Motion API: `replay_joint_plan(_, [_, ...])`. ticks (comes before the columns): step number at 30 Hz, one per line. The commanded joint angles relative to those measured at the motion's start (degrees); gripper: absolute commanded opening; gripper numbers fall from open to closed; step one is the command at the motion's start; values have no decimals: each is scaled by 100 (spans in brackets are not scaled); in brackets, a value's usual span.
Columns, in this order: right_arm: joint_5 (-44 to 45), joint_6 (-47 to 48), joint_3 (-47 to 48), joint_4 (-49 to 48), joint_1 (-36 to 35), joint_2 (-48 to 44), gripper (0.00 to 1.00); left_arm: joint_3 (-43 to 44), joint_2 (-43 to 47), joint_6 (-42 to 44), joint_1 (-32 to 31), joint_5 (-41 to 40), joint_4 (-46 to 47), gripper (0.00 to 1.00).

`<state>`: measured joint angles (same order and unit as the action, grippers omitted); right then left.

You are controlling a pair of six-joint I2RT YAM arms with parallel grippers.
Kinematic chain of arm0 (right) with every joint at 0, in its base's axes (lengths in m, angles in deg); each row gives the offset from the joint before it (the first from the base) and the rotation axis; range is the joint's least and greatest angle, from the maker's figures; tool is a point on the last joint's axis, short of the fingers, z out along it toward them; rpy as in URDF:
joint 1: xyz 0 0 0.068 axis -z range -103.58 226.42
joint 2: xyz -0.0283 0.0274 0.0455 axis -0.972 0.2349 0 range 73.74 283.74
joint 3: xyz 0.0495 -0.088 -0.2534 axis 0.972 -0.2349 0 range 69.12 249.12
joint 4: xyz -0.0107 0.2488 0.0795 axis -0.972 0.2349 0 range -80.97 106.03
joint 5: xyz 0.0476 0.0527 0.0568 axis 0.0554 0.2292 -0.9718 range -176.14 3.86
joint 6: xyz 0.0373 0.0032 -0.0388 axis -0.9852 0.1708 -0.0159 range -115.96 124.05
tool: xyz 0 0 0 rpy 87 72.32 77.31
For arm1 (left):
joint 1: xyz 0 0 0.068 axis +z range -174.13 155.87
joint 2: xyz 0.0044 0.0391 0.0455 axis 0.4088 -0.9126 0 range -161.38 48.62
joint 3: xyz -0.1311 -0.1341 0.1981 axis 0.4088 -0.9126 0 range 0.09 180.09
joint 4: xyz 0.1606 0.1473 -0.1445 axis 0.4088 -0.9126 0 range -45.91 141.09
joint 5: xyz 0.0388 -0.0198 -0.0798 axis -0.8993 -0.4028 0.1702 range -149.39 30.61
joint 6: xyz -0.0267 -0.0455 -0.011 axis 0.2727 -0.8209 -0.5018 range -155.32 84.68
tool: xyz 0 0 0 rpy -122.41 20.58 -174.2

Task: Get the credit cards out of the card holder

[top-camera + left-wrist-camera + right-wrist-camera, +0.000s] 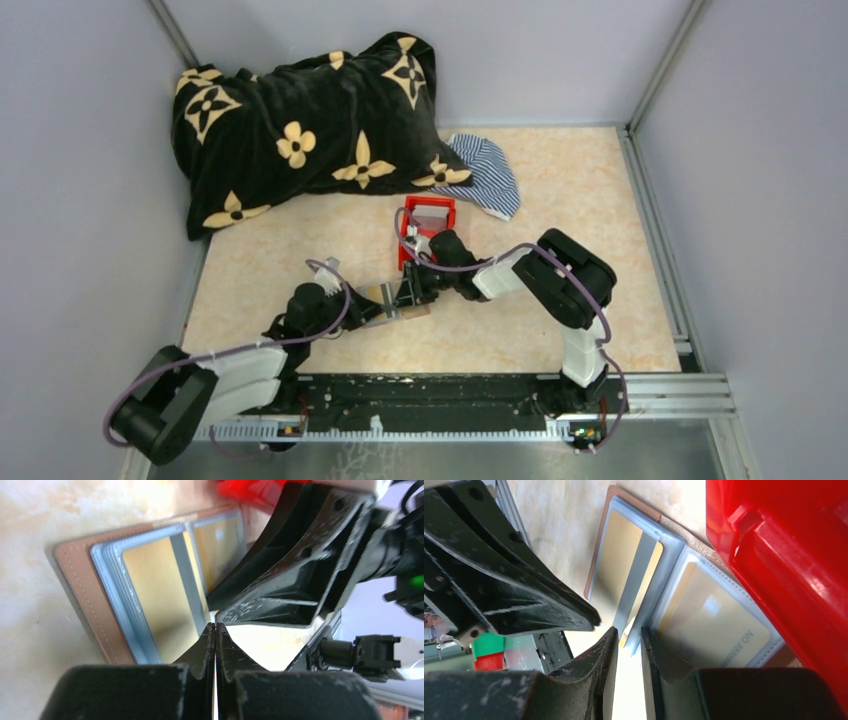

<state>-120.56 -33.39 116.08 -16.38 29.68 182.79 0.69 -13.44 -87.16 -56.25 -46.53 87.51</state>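
The card holder (393, 299) lies open on the table, brown border (75, 580) around grey-blue pockets. A tan credit card with a grey stripe (634, 575) sits in one pocket, its lower corner poking out. Another tan card (716, 615) fills the neighbouring pocket. My left gripper (215, 626) is shut with nothing between its fingers, tips at the holder's near edge beside the striped card (155, 595). My right gripper (629, 634) has its jaws a narrow gap apart, the striped card's protruding corner right at the mouth of that gap, not clamped. Both grippers (385, 305) meet over the holder.
A red plastic bin (428, 222) stands just behind the holder, close to the right gripper and filling the right side (784, 555) of the right wrist view. A black flowered blanket (300, 120) and a striped cloth (490, 170) lie at the back.
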Motion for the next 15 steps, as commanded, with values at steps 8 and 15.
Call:
replay_joint_plan(8, [209,-37,-403,-258,61,32,26,-1095,-184,-309,641,569,965,0])
replay_joint_plan(15, [215,-27,-435,-231,114,-83,26,-1295,-2078,-369,709,817,2528,0])
